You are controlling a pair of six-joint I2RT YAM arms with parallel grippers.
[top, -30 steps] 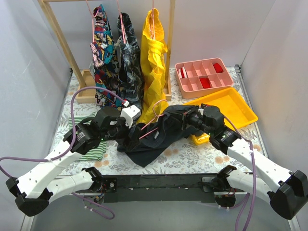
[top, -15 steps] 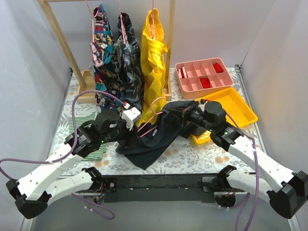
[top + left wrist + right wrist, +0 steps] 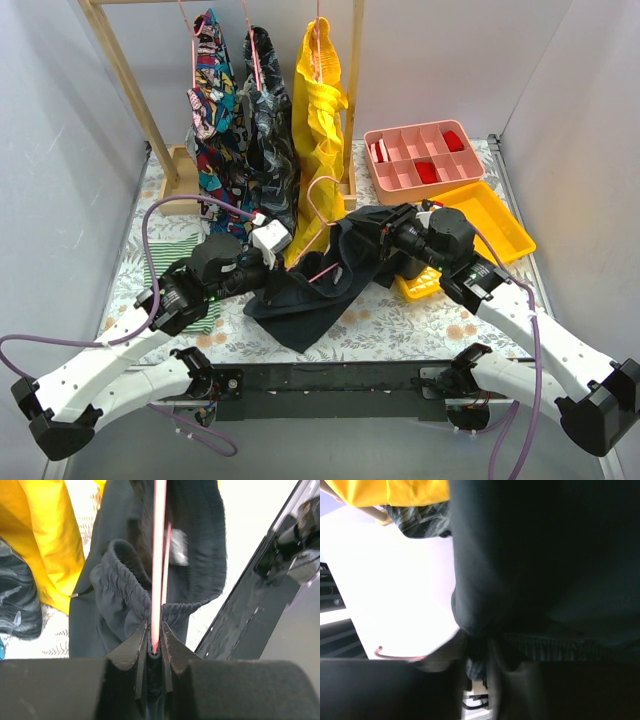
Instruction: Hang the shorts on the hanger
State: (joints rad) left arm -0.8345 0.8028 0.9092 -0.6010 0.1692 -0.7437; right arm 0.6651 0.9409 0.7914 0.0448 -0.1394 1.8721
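Likely limp and light, the dark navy soft cloth shorts (image 3: pixel 300 305) sag between both arms onto the table (image 3: pixel 400 320), best gripped at the gathered waistband. The left gripper (image 3: pixel 154 647) pinches the thin pink wire hanger (image 3: pixel 159 555) plus waistband; the right gripper (image 3: pixel 481 660) is letting go of the shorts. Since a second ago the hanger's hook has swung upward

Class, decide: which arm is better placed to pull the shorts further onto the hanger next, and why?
Right, probably. The right gripper is letting go of the shorts, free to regrip them and draw them along, while the left gripper pinches the hanger wire and should steady it.
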